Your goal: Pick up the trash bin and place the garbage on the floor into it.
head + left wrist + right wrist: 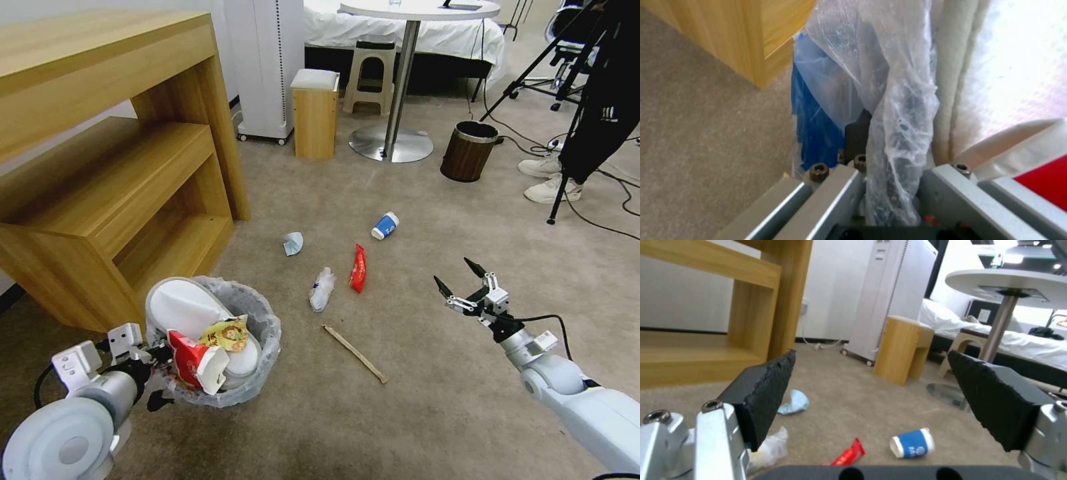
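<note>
My left gripper (150, 373) pinches only the trash bin (257, 373) liner-covered rim near the shelf, so it may slip, while my right gripper (460, 283) hovers spread above floor (433, 373) litter.

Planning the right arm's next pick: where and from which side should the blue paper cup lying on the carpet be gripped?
Probably across its blue side wall, near mid-length, coming from above. The blue paper cup lies on its side on the carpet, so the wall faces up and nothing crowds it. The open right hand hovers nearer the robot; its pads look wide enough apart to span it.
</note>
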`<state>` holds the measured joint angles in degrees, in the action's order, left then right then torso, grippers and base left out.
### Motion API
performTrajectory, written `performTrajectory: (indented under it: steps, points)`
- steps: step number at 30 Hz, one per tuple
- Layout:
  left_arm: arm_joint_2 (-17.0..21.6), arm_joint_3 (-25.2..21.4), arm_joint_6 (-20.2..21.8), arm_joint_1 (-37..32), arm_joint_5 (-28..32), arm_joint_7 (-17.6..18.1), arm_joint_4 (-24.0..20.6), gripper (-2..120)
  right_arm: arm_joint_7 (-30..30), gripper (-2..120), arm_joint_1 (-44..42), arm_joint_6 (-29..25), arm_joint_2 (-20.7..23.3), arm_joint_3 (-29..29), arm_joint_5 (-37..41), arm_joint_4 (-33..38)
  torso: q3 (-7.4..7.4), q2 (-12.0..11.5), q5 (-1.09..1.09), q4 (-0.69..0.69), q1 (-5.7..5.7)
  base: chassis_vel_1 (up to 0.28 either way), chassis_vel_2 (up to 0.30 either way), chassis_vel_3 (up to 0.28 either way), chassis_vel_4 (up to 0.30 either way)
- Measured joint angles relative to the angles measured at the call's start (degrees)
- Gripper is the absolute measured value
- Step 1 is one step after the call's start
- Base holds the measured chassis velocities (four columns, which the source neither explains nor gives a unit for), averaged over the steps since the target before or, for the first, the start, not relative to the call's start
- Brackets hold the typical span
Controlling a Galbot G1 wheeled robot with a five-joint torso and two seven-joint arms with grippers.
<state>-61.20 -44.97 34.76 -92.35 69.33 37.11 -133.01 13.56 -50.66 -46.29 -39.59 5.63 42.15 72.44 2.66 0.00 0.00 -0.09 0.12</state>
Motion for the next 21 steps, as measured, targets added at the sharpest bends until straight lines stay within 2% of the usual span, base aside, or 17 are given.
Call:
performTrajectory:
  steps: [10, 21]
  points:
    - [-3.24, -2.01, -0.66, -2.38, -5.6, -2.25, -0.66, 0, -0.5, 87, 1.28, 0.0, -3.47, 0.66, -1.43, -2.19, 0.0, 0.0, -0.01, -0.01, 0.0, 0.0, 0.0, 0.0, 0.0]
    - [-6.47, -8.09, -3.06, -7.61, -11.33, -7.48, -0.78, 0, -2.53, 87, 1.21, 0.01, -7.32, 0.19, -3.64, -4.26, 0.0, 0.0, -0.01, 0.0, 0.0, 0.0, 0.0, 0.0, 0.0]
